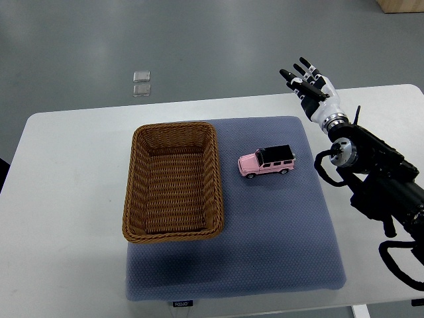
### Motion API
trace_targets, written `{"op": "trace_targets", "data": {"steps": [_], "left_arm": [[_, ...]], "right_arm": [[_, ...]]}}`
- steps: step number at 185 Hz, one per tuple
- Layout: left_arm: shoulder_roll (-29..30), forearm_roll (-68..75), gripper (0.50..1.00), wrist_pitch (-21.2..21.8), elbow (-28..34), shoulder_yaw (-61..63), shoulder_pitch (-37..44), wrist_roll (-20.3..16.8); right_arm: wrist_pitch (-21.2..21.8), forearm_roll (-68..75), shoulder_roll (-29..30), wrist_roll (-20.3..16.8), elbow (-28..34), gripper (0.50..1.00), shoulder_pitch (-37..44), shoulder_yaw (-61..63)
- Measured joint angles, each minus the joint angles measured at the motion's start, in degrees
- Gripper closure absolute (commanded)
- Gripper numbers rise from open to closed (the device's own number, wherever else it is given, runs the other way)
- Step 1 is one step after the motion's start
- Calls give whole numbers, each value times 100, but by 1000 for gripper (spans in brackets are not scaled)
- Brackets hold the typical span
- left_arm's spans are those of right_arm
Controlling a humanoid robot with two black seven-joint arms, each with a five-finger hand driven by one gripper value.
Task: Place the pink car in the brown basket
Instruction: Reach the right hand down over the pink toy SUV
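Observation:
A pink toy car [266,161] with a black roof stands on its wheels on the blue-grey mat [278,232], just right of the brown wicker basket [136,192]. The basket holds nothing. My right hand [306,81] is raised at the table's far right, beyond and to the right of the car, with its fingers spread and nothing in them. Its black arm comes in from the right edge. No left arm shows.
The mat lies on a white table [59,199] whose far edge runs behind the basket. Two small clear squares [141,83] lie on the grey floor beyond the table. A wooden object [403,5] shows at the top right corner.

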Motion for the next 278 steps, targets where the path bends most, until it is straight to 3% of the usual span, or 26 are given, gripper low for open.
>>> {"op": "trace_targets", "data": {"steps": [52, 99, 148, 209, 236, 278], "left_arm": [[0, 0, 500, 0, 0, 2, 74, 0], [0, 0, 500, 0, -1, 2, 76, 1], [0, 0, 500, -1, -3, 2, 76, 0], [0, 0, 500, -1, -3, 2, 75, -2], [0, 0, 500, -1, -3, 2, 76, -2], [0, 0, 500, 1, -3, 2, 76, -2]], "right_arm": [[5, -71, -118, 0, 170, 589, -28, -153], [-154, -800, -890, 0, 991, 589, 57, -1229], [-67, -2474, -1595, 0, 1916, 589, 681, -2573], [400, -5223, -2021, -49, 2420, 589, 1490, -4410], [585, -5481, -2063, -318, 2428, 589, 1608, -4831], [597, -5423, -2087, -1046, 2428, 591, 1604, -5014]]}}
